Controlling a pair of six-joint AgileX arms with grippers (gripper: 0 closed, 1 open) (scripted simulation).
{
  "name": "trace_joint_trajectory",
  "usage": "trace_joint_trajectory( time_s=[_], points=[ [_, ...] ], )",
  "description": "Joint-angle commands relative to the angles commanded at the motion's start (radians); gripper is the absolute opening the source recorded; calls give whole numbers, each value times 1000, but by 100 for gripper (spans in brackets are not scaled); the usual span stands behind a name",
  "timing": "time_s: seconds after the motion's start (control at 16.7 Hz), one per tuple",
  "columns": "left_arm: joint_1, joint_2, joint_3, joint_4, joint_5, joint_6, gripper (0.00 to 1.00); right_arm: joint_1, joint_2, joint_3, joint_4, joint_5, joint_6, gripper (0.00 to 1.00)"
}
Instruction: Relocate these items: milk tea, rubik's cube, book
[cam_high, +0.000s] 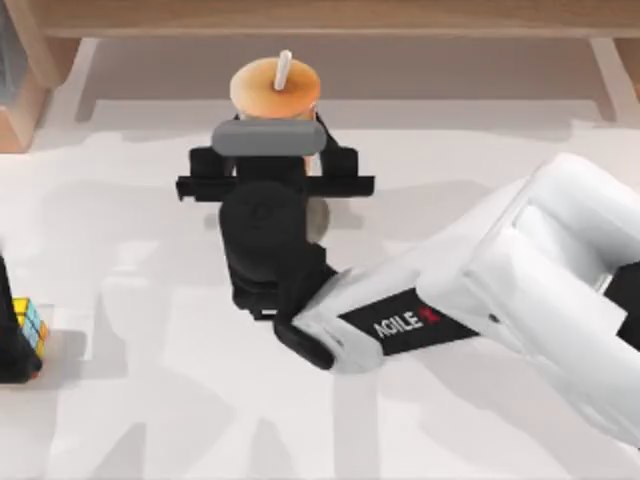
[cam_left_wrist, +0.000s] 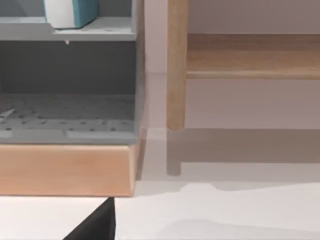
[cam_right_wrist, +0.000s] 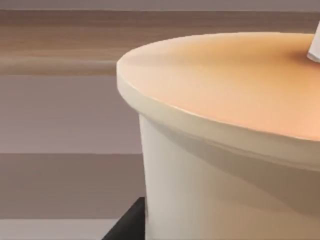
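The milk tea (cam_high: 275, 88), a pale cup with an orange flat lid and a white straw, stands at the table's far middle. My right gripper (cam_high: 275, 150) reaches in from the right and sits around the cup just under the lid, hiding its lower part. Close up, the cup wall (cam_right_wrist: 210, 180) has one black finger (cam_right_wrist: 127, 225) against it. The rubik's cube (cam_high: 30, 325) lies at the far left edge, touching a black part of my left arm (cam_high: 12, 335). The book is out of view.
A grey shelf unit (cam_left_wrist: 70, 115) on a wooden base (cam_left_wrist: 65, 170) holds a white and teal object (cam_left_wrist: 70, 12). A wooden leg (cam_left_wrist: 176, 65) and rail stand behind the table. A grey round disc (cam_high: 318, 215) peeks out beside the right wrist.
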Motion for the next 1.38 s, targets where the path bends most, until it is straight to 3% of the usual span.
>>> trace_joint_trajectory(
  time_s=[0.24,0.3,1.38],
  points=[
    [0,0,0,0,0,0,100,0,0,0,0,0,0,98],
    [0,0,0,0,0,0,100,0,0,0,0,0,0,100],
    [0,0,0,0,0,0,100,45,-41,-93,47,50,1,100]
  ],
)
